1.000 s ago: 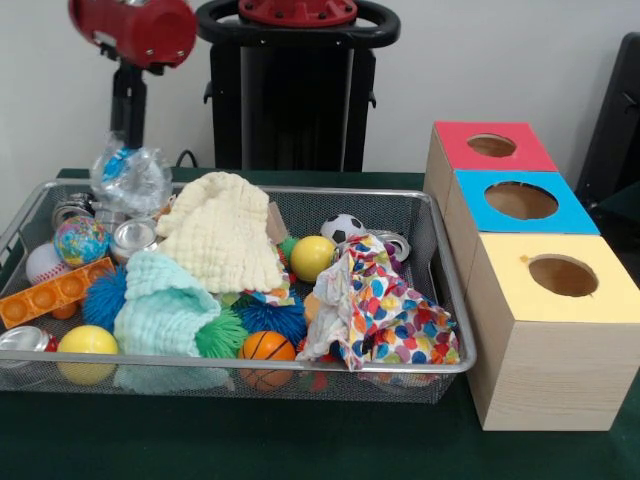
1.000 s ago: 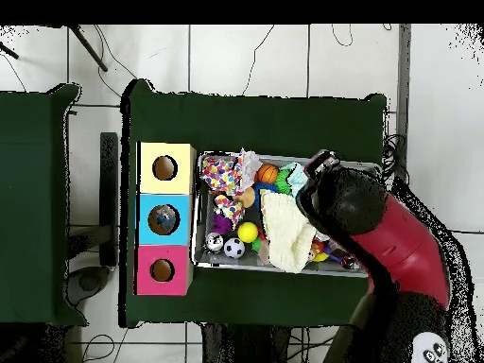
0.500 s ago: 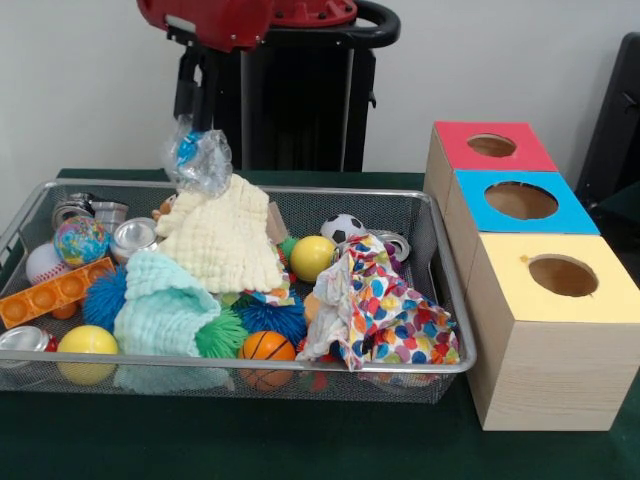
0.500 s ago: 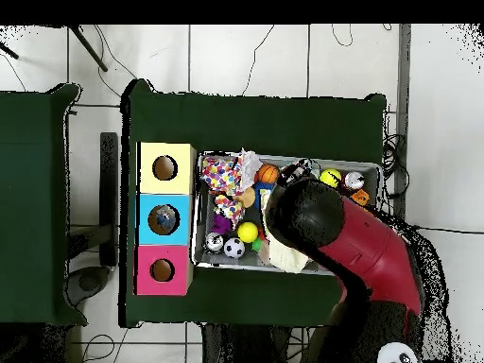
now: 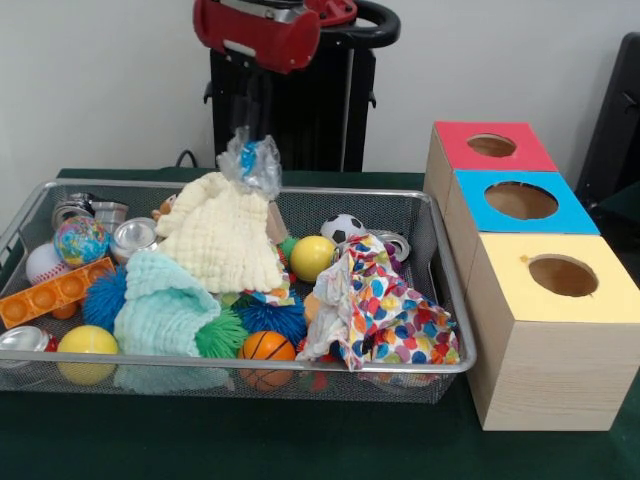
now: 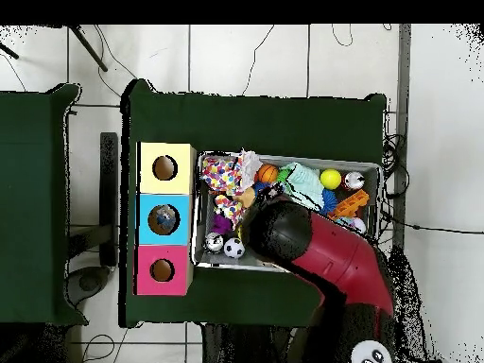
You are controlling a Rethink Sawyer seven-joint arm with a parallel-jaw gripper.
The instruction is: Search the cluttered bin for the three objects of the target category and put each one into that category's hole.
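My gripper hangs above the back of the wire bin, shut on a crumpled clear plastic bag with something blue inside. The bag dangles just over the cream knitted cloth. In the overhead view the red arm covers the gripper and the bag. To the right stand three wooden boxes with round holes: red top, blue top, yellow top.
The bin holds a mint cloth, a multicoloured dotted cloth, a yellow ball, a soccer ball, a basketball, spiky balls, a globe ball, an orange tray and metal tins.
The arm has swung from the bin's left end toward the middle, to the right in the front view, carrying the plastic bag along and slightly lower.
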